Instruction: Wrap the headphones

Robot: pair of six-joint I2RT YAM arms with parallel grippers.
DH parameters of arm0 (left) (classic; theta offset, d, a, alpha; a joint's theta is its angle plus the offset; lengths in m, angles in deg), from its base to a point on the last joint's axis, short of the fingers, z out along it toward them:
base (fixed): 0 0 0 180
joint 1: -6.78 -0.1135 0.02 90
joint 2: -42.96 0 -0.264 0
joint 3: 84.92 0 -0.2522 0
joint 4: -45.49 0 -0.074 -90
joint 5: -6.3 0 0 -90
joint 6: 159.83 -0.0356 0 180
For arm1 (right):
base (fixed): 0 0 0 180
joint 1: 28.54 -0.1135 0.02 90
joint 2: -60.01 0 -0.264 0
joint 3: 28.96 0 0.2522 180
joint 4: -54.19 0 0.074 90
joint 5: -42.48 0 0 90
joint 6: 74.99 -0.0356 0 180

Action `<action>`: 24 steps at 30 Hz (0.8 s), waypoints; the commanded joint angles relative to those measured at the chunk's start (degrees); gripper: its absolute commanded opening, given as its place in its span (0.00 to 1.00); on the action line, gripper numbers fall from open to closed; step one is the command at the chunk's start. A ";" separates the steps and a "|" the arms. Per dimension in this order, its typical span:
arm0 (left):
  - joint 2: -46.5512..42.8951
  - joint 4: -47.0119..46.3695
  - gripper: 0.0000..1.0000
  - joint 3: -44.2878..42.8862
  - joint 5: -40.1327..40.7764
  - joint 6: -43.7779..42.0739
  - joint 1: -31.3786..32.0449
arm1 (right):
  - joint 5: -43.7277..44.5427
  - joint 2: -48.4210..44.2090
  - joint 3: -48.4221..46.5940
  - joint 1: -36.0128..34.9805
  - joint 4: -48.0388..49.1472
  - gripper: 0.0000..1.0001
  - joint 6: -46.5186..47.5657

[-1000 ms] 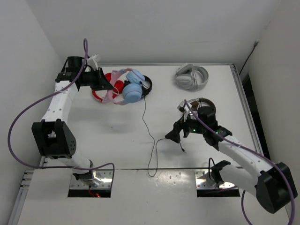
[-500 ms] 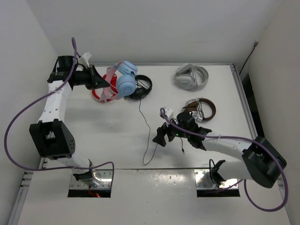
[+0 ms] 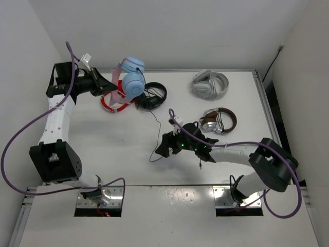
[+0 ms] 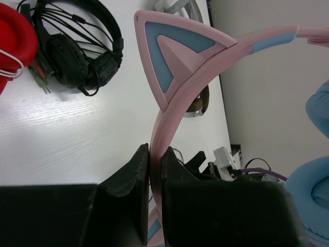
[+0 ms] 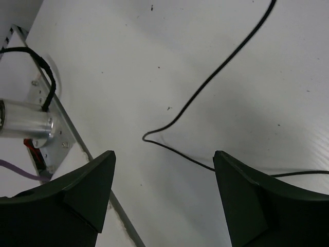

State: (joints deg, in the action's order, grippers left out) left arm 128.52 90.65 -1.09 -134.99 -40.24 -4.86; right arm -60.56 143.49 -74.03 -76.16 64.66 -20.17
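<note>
Left gripper (image 4: 154,170) is pinched tight on the pink headband of the headphones (image 3: 131,77), holding them up off the table (image 3: 103,144) at the far left, blue cups hanging. One thin black cable (image 3: 159,126) trails down from them, though I can't quite make out where it joins, and runs toward the near middle. Right gripper (image 5: 164,159) hovers low there, fingers spread wide, nothing in them. The cable's kinked end lies just past the tips, slanting across the gap, so the right arm is nearer. Count: five sets in all, with a red pair (image 3: 110,103), black pair (image 3: 151,96), grey pair (image 3: 209,85) and brown pair (image 3: 220,120) lying flat.
</note>
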 commanded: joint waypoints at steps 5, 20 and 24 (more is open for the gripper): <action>-4.08 -9.34 0.00 4.63 -3.29 8.82 -0.75 | 6.51 5.54 -7.88 -1.16 3.98 0.77 -5.43; -6.98 -20.93 0.00 11.21 -2.06 19.89 -1.28 | 17.08 9.24 -10.00 -2.04 -2.35 0.60 -16.85; -8.04 -23.83 0.00 13.77 0.13 22.89 -1.28 | 17.08 9.76 -10.61 -2.04 -1.82 0.53 -16.85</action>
State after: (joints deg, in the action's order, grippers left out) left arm 123.63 73.23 12.57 -134.46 -22.89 -5.34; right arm -45.08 152.76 -82.47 -77.82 60.94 -35.03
